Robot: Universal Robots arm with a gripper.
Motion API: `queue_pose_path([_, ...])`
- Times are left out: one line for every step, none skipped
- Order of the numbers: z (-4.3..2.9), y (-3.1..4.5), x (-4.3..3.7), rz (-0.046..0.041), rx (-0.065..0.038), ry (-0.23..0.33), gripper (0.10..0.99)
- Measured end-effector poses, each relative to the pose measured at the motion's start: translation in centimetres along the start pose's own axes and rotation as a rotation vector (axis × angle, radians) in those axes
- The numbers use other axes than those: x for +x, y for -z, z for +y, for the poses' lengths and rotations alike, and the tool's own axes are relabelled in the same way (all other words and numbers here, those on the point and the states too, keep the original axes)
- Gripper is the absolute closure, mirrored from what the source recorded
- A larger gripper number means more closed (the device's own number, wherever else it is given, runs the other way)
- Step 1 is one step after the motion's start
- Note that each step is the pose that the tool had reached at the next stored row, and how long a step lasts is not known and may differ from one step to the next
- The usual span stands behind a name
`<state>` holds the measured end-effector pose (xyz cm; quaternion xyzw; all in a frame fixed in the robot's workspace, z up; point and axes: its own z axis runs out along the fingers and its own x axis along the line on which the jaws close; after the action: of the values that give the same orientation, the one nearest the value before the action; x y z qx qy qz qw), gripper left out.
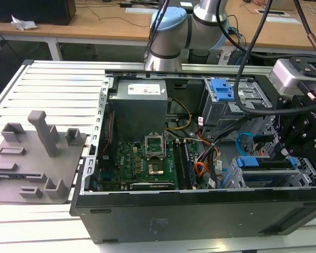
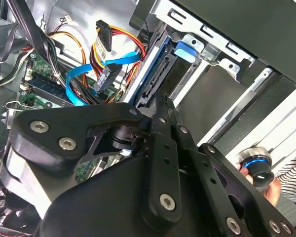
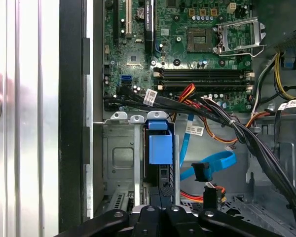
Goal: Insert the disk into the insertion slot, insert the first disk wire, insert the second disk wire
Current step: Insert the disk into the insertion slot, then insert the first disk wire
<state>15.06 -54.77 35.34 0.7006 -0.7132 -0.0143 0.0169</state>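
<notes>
Down at about four o'clock of the open computer case (image 1: 200, 216), toward the exterior view's right, the gripper (image 1: 290, 150) is hanging over the drive bays. Its lower end is being hidden by cables and cage metal, so I cannot tell whether it is clasping anything or shut on nothing. In both wrist views its own black linkage (image 2: 160, 111) (image 3: 160, 210) is blocking the near end of the disk (image 1: 266, 162). The one disk is sitting on edge inside the insertion slot (image 1: 236, 180), its blue carrier (image 3: 160, 148) showing between the grey walls (image 3: 119, 158). In the second wrist view the disk's connector edge (image 2: 158, 74) is lying just beside the gripper. The slot's bright metal (image 2: 222, 59) is running alongside it. One second disk wire (image 1: 242, 139) is looping loose at about three o'clock of the case. Its dark plug (image 3: 200, 172) is dangling free near the disk, touching no socket that I can make out (image 2: 84, 79). One orange, yellow and black wire bundle (image 2: 113, 37) is crowding the same gap. I am counting two cages: the slot, and a taller cage with a blue latch (image 1: 221, 89) at one o'clock. One motherboard (image 1: 142, 158) is lying at eight o'clock. A grey fixture plate (image 1: 31, 158) is resting outside the case, on the exterior view's left. A person's hand (image 2: 272, 190), cut off by the frame edge, is holding a round button (image 2: 259, 167).
</notes>
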Motion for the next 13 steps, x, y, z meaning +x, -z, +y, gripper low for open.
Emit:
queue_pose_path([0.00, 0.00, 0.00, 0.0000, 0.000, 0.000, 0.980])
queue_pose_path([0.00, 0.00, 0.00, 0.0000, 0.000, 0.000, 0.980])
queue_pose_path([-0.01, 0.00, 0.00, 0.0000, 0.000, 0.000, 0.980])
queue_pose_path([-0.01, 0.00, 0.00, 0.0000, 0.000, 0.000, 0.980])
queue_pose_path([-0.01, 0.00, 0.00, 0.0000, 0.000, 0.000, 0.980])
queue_pose_path([-0.01, 0.00, 0.00, 0.0000, 0.000, 0.000, 0.980])
queue_pose_path([-0.01, 0.00, 0.00, 0.0000, 0.000, 0.000, 0.980])
queue_pose_path([-0.16, 0.01, 0.01, 0.0001, 0.000, 0.000, 0.980])
queue_pose_path([-0.43, 0.01, -0.01, 0.0000, 0.000, 0.000, 0.980])
queue_pose_path([-0.58, 0.01, -0.01, 0.0001, 0.000, 0.000, 0.980])
queue_pose_path([-0.67, 0.02, -0.02, 0.0000, 0.000, 0.000, 0.980])
queue_pose_path([-0.67, 0.02, -0.04, 0.0000, 0.000, 0.000, 0.980])
queue_pose_path([-0.67, 0.04, -0.04, 0.0000, 0.000, 0.000, 0.980])
